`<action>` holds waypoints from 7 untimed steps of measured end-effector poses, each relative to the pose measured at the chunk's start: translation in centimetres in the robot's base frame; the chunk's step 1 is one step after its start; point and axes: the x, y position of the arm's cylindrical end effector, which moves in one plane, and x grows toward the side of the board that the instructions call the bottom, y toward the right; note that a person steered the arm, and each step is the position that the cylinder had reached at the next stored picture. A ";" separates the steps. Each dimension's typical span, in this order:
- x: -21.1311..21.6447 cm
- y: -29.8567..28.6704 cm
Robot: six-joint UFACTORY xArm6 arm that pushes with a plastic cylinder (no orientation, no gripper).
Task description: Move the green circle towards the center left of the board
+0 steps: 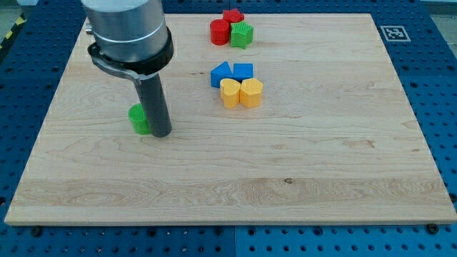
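The green circle (138, 118) sits on the wooden board (300, 164) at the view's left, about mid-height. My tip (162, 133) rests on the board right beside the green circle, on its right side, touching or nearly touching it. The rod hides part of the circle's right edge.
At the view's top centre stand a red circle (219, 32), a red star (233, 16) and a green star (242, 34). Below them are a blue triangle (221, 74), a blue block (243, 71), a yellow heart (230, 93) and a yellow hexagon (251, 92). A tag (392, 32) marks the top right corner.
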 end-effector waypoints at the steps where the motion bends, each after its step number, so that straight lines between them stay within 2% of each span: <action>1: 0.9 0.0; 2: -0.9 -1.1; 5: 2.9 -1.8; 6: -2.6 -3.2; 7: -6.2 -4.1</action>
